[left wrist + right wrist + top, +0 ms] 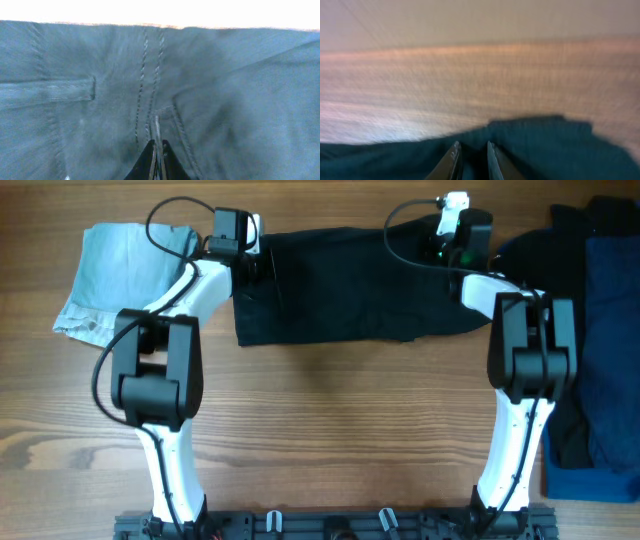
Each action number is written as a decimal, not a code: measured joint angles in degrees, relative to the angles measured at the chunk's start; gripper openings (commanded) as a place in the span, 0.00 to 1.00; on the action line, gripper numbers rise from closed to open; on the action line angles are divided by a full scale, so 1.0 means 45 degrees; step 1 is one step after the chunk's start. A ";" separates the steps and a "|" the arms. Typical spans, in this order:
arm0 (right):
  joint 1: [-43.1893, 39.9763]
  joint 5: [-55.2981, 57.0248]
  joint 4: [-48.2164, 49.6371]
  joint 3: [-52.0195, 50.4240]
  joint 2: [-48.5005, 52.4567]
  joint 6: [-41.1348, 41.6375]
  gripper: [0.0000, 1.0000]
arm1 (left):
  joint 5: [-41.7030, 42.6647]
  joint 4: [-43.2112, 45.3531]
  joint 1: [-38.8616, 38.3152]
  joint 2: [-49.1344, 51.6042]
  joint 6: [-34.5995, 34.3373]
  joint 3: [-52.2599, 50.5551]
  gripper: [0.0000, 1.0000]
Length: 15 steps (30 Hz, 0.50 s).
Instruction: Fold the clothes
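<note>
On the table [330, 410] lies the black garment [350, 295], pale blue clothes [110, 270] left of it. At its left edge the left gripper [158, 159] pinches a fold (jaws tight together). At its right edge the right gripper [471, 157] stands slightly parted.

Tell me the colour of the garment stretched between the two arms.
The garment is plain black; the overhead view shows it best.

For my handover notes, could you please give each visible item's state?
Plain matte black cloth garment: spread flat, centre.
Left gripper: shut on its left edge.
Right gripper: fingers slightly apart; grip unclear.
Pale blue cloth garment: rumpled, left.
Royal blue cloth garment: flat, right.
</note>
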 measured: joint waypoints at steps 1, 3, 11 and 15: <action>0.0000 -0.0039 -0.0520 -0.0049 -0.0884 0.0044 0.21 | -0.0078 -0.0355 0.0000 -0.0588 -0.0102 -0.0019 0.20; 0.0000 -0.0044 -0.3555 0.0053 -0.3589 0.0238 0.20 | -0.0126 -0.1384 0.0000 -0.2696 -0.0301 -0.0024 0.37; -0.0005 0.0117 -1.4945 0.0112 -0.6630 0.0175 0.22 | -0.0709 -0.7125 0.0797 -0.4653 -0.1015 0.0034 0.87; -0.0005 0.0112 -1.5577 0.0107 -0.6329 -0.0068 0.40 | -0.0835 -0.7291 0.1336 -0.3973 -0.1161 -0.0068 0.90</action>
